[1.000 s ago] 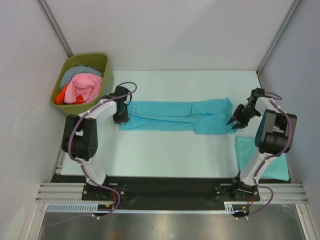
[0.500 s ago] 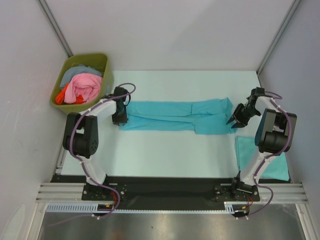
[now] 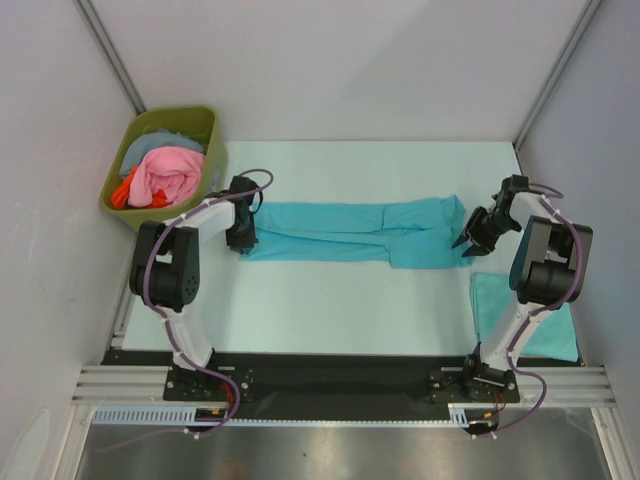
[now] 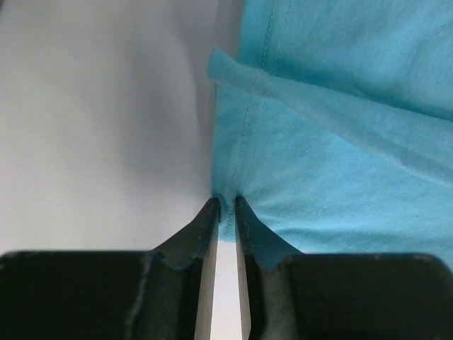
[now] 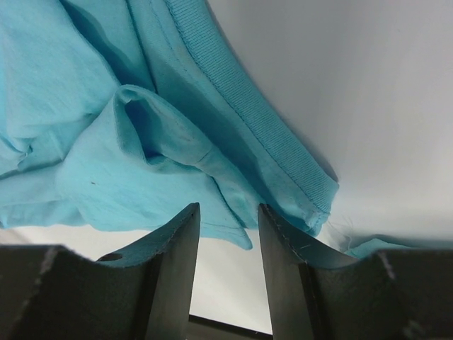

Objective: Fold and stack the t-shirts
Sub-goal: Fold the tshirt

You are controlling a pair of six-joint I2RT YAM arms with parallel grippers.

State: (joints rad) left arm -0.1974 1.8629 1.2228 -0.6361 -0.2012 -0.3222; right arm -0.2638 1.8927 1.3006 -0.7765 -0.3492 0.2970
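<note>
One teal t-shirt [image 3: 350, 232] lies across the table as a long narrow strip. My left gripper [image 3: 243, 238] is at its left end. In the left wrist view that gripper [image 4: 226, 202] is shut on the t-shirt [image 4: 318, 163], its tips pinching the hemmed edge. My right gripper [image 3: 468, 240] is at the strip's right end. In the right wrist view it [image 5: 228, 210] stands open, and a loose corner of the t-shirt [image 5: 106, 163] hangs just between its tips, beside the ribbed collar [image 5: 269, 134]. A second t-shirt [image 3: 489, 298] lies folded at the right, partly hidden by the right arm.
An olive-green bin [image 3: 214, 152] stands at the back left, close to the left arm, holding pink cloth [image 3: 165, 175] and other garments. Grey walls with metal posts close in the table on three sides. The black base rail runs along the near edge.
The left jaws have narrowed onto the shirt's hem, and the left arm's elbow has shifted slightly. The right arm and the shirt have not moved.
</note>
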